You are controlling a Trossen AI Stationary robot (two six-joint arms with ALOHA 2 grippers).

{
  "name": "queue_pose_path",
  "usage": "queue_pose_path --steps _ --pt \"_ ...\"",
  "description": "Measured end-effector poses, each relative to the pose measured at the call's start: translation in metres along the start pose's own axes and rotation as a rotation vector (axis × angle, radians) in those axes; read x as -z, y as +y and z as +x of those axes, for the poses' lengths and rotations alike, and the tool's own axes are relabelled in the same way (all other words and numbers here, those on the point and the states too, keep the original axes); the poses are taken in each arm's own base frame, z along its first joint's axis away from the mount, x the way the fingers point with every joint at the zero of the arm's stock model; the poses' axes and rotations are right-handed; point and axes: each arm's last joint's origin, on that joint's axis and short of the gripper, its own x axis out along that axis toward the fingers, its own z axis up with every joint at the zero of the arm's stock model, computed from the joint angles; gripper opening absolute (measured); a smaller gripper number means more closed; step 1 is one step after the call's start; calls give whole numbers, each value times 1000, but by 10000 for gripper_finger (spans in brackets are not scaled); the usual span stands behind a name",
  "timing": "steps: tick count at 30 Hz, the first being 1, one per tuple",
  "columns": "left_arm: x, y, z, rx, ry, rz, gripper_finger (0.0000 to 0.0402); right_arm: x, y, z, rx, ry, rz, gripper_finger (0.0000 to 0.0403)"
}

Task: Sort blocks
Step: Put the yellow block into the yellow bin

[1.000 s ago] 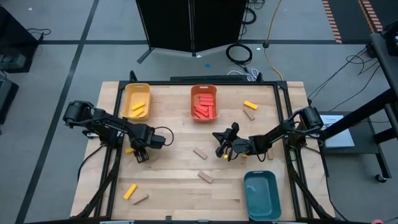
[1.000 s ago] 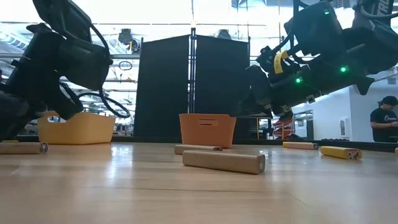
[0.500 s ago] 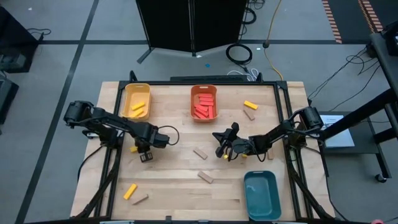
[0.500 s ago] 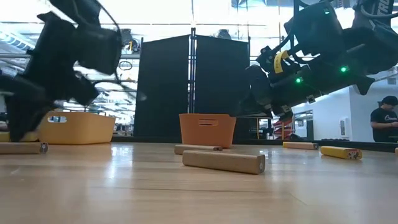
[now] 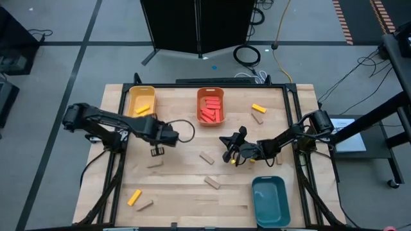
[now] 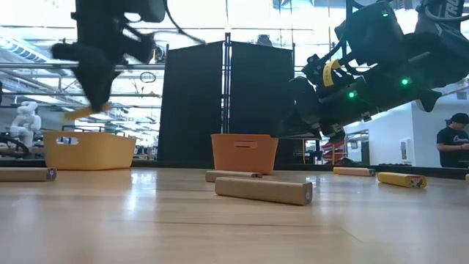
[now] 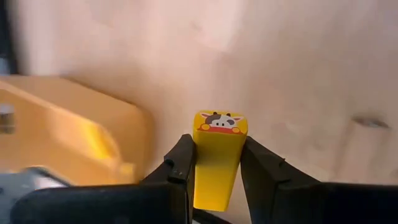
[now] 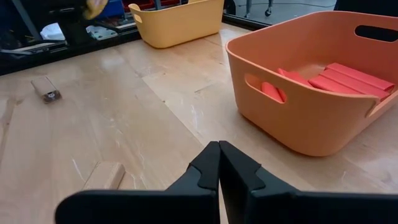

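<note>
My left gripper point(image 5: 156, 150) hangs above the table's left half, shut on a yellow block point(image 7: 219, 146) with a cow picture on its free end. The low view shows it high over the table point(image 6: 89, 110). My right gripper point(image 5: 230, 156) is shut on nothing and hovers right of centre, near the orange bin point(image 8: 311, 106) that holds red blocks point(image 5: 210, 110). A tan block point(image 5: 206, 158) lies flat just left of it. More tan blocks point(image 5: 212, 182) and yellow blocks point(image 5: 134, 197) lie scattered flat on the table. My left gripper pinches the yellow block by its two long sides point(image 7: 214, 174), one finger point(image 7: 180, 165) on each. The block lies across the fingers, and its cow-printed end point(image 7: 221, 122) sticks out beside the fingertips. The fingers point down at the table, and the block is lifted clear.
The yellow bin point(image 5: 141, 102) with yellow blocks sits at the far left. The teal bin point(image 5: 270, 200) is at the near right. A yellow block point(image 5: 258, 108) and a tan block point(image 5: 257, 117) lie right of the orange bin. A tan block point(image 5: 154, 164) lies below the left gripper.
My left gripper has risen from the table top with the yellow block and lifted it clear. It has also shifted a little toward the table's right and far side. The right arm has kept still.
</note>
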Motion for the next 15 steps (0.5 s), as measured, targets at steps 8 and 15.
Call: queue_pose_path --steps 8,15 --pt "21 53 -22 -134 -128 -109 83 0 0 0 0 1 0 0" --pt "37 108 -20 -185 -166 -263 83 0 0 0 -1 0 0 0"
